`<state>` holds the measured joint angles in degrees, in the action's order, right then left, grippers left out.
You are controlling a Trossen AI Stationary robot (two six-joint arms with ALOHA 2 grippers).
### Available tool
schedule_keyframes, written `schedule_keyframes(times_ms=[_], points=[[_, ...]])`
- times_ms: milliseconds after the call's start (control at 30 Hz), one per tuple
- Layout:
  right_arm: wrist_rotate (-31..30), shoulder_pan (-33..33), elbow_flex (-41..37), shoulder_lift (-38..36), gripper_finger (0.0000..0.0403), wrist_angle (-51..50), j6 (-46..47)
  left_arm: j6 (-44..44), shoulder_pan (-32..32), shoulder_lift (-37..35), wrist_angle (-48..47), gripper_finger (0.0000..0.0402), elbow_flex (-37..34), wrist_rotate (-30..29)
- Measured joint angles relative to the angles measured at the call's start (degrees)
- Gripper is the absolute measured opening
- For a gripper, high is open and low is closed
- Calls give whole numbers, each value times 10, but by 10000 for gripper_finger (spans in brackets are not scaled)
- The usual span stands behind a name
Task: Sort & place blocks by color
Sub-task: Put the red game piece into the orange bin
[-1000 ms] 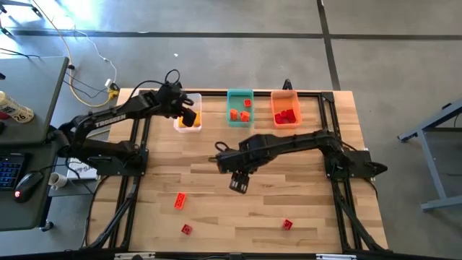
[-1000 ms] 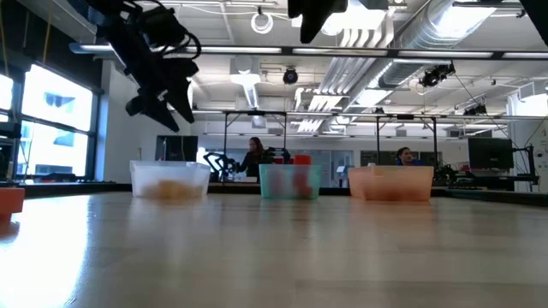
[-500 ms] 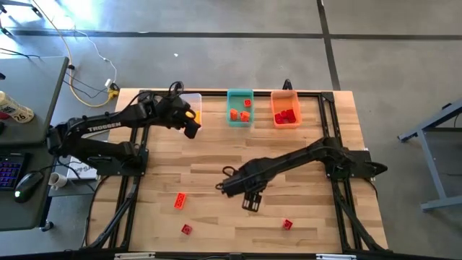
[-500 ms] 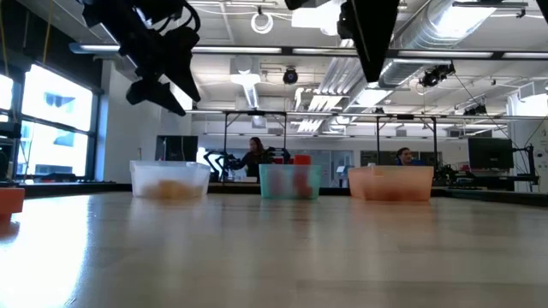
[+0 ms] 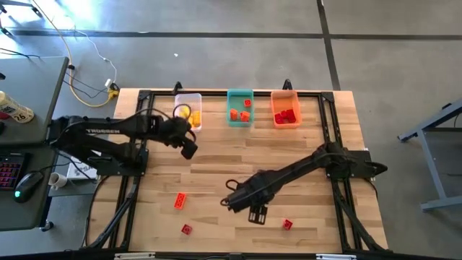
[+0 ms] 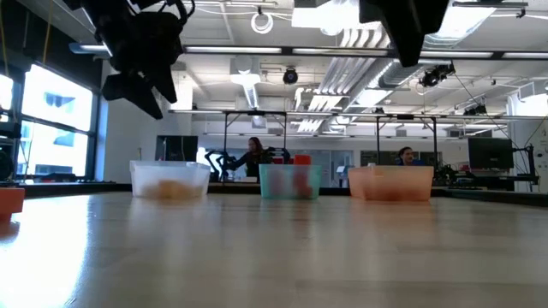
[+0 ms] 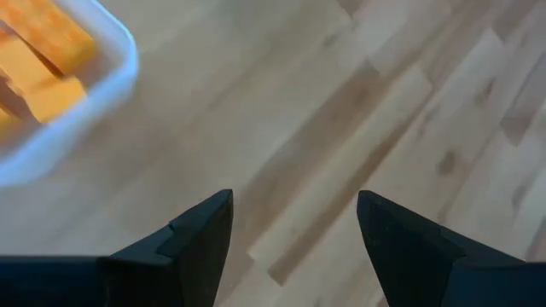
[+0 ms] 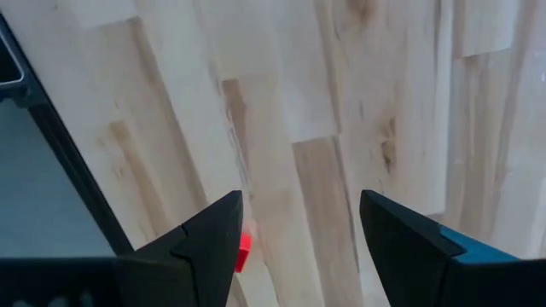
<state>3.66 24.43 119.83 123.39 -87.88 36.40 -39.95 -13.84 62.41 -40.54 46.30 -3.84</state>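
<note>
clear bin [image 5: 189, 110] | teal bin [image 5: 240, 107] | orange bin [image 5: 284, 107] | frame rail [image 5: 231, 92]

Overhead view: looked straight down from well above, taking in the whole wooden table [image 5: 216, 166], both arms and the surrounding floor. Low view: sat at table-top height, faced level across the boards toward three bins at the far edge and the room beyond. Shared between those two: the clear bin [image 5: 188, 110] [image 6: 169, 180], teal bin [image 5: 240, 107] [image 6: 290, 181] and orange bin [image 5: 284, 107] [image 6: 390, 183]. Left wrist view: close above the wood, angled down past its own fingers [image 7: 192, 247], catching a corner of the clear bin [image 7: 72, 119]. Right wrist view: likewise close and downward, with a red block [image 8: 244, 251], probably the one near the table's front edge [image 5: 287, 224].
</note>
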Motion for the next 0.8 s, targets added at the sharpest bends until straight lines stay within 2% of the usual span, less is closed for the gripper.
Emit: schedule_keyframes(times_ms=[200, 600, 800], points=[[-10, 25, 0, 0, 224, 3, 23, -72, 92, 0, -4, 236, 0, -43], [-43, 83, 0, 0, 224, 0, 78, -197, 242, 0, -4, 236, 0, -62], [-66, 114, 0, 0, 224, -11, 122, -234, 298, 0, -4, 236, 0, -76]])
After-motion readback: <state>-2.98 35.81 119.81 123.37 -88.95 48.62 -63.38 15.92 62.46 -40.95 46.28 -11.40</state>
